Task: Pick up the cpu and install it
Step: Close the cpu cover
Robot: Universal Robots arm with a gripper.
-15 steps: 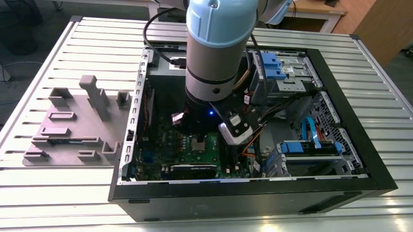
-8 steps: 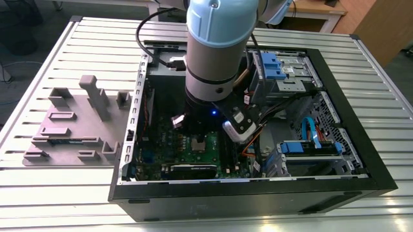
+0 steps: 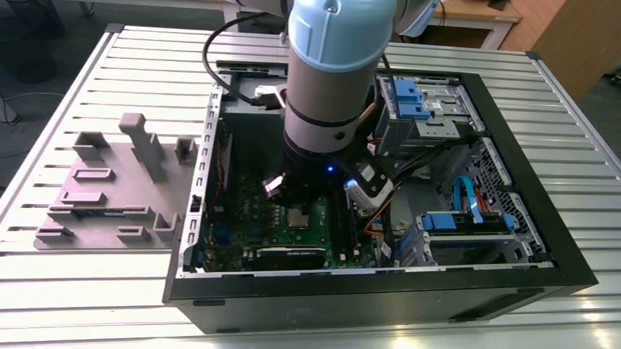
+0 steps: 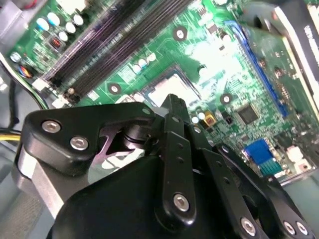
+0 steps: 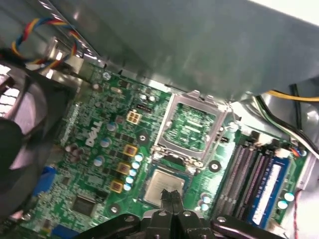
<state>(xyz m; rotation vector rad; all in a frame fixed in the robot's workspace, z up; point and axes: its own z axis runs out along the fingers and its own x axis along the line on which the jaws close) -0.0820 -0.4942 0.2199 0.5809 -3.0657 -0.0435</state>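
Note:
The cpu (image 5: 160,183) is a small pale silver square lying flat in its socket on the green board (image 5: 99,149). It also shows in the exterior view as the cpu (image 3: 297,217) and in the second wrist view as the cpu (image 4: 167,89). My gripper (image 5: 172,195) hangs just above the chip's near edge, fingers pressed together with nothing between them. In the second wrist view the gripper (image 4: 172,101) covers part of the chip. The socket's silver metal frame (image 5: 192,124) stands flipped open beside the cpu.
The board lies inside an open black computer case (image 3: 543,218) on a slatted metal table. Memory slots (image 5: 246,174), a fan (image 5: 15,129) and coloured cables (image 5: 40,27) ring the socket. Drive bays with blue tabs (image 3: 415,98) are on the exterior view's right, a grey parts fixture (image 3: 107,189) on its left.

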